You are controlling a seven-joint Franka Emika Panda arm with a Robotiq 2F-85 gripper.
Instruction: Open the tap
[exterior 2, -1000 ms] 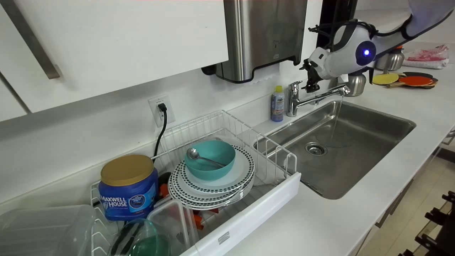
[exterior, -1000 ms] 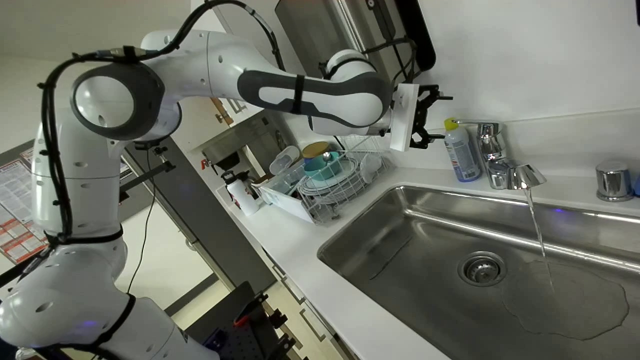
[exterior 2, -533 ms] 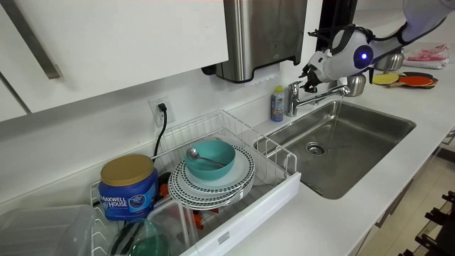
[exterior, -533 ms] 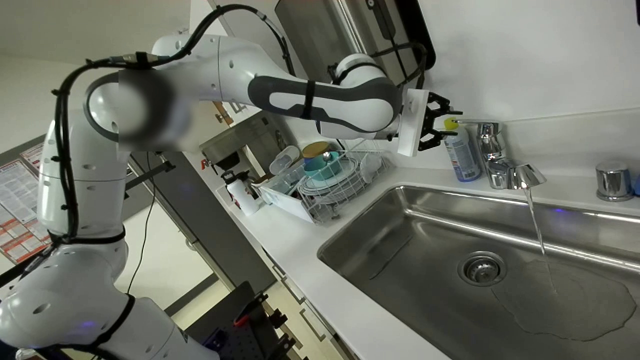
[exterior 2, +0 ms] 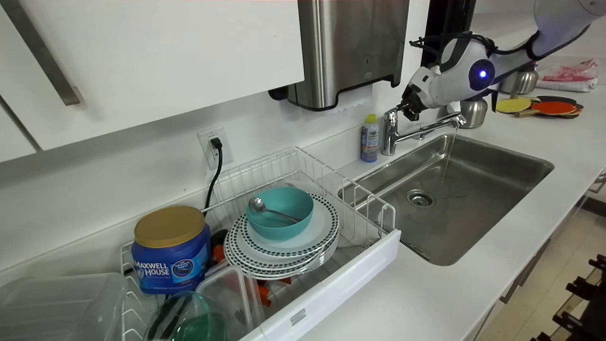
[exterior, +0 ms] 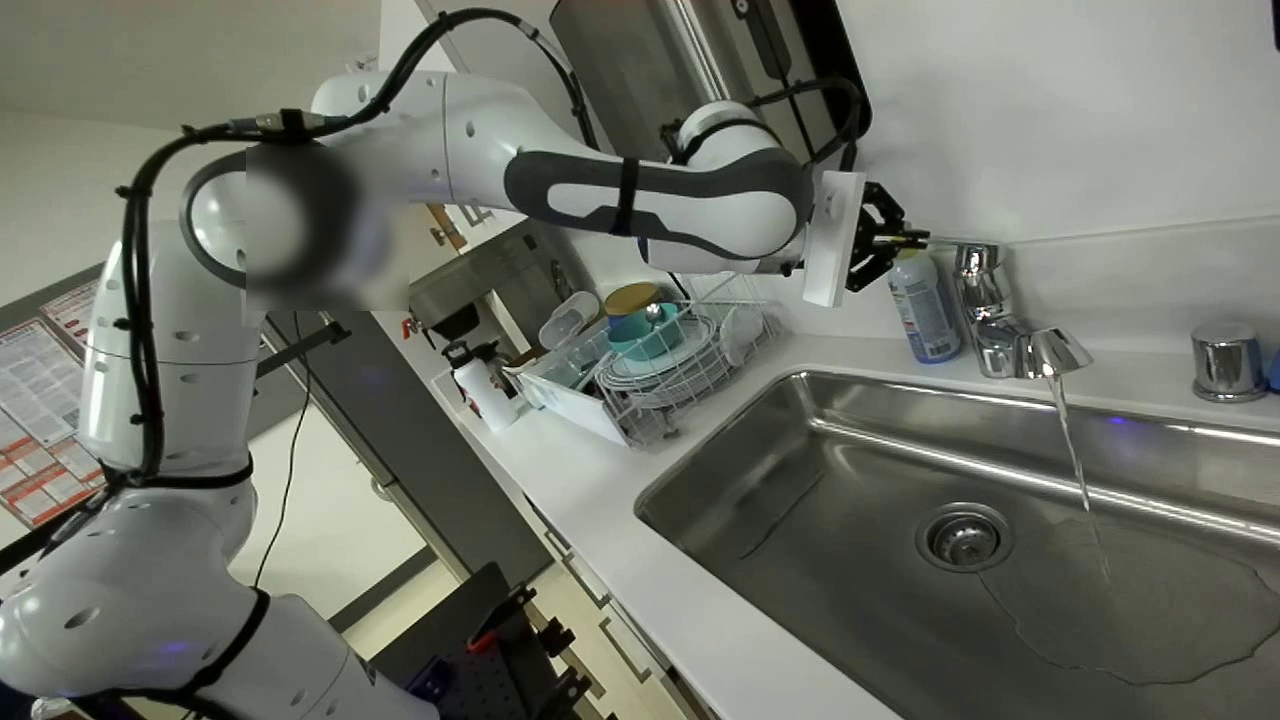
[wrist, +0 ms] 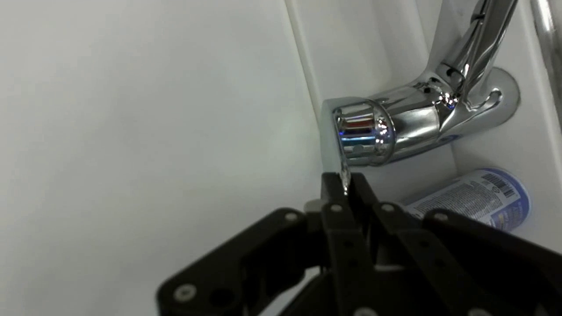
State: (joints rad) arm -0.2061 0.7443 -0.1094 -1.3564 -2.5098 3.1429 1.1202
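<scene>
Okay, left to right in an exterior view: see-through plastic container (exterior 2: 61, 305), cut off by the frame edge. Then a blue Maxwell House tub (exterior 2: 165, 272), brown lid on, in the white wire dish rack (exterior 2: 331, 291). Next in the rack: stack of patterned plates (exterior 2: 322, 222), teal bowl (exterior 2: 284, 232) on top, spoon (exterior 2: 257, 204) lying in the bowl. Wall outlet (exterior 2: 227, 151) above the rack, black plug (exterior 2: 216, 143) in it. Steel dispenser (exterior 2: 350, 52) hangs on the wall, higher up and further right.

Yellow-capped bottle (exterior 2: 369, 142) stands upright on the counter (exterior 2: 426, 293), just left of the tap (exterior 2: 389, 135). Tap is upright at the back edge of the sink (exterior 2: 497, 203), spout (exterior 2: 430, 128) pointing right, out over it. Both exterior views show water (exterior: 1070, 438) running from the spout, with a shallow spread on the sink floor right of the drain (exterior 2: 420, 198).

Gripper (wrist: 346, 186) is at the tap's lever handle (wrist: 331, 136). Wrist view shows it narrow, holding: fingertips (wrist: 330, 188) closed in on the handle's thin end, one each side. Bottle is partly hidden behind the fingers in that view. In an exterior view the same fingers overlap the bottle's yellow cap. Arm (exterior 2: 509, 64) comes in from the upper right. Steel canister (exterior 2: 475, 113) stands behind it, partly covered. Furthest right, yellow and red paddles (exterior 2: 554, 108) lie on the counter, with a red-and-white bag (exterior 2: 575, 78) farther back.
</scene>
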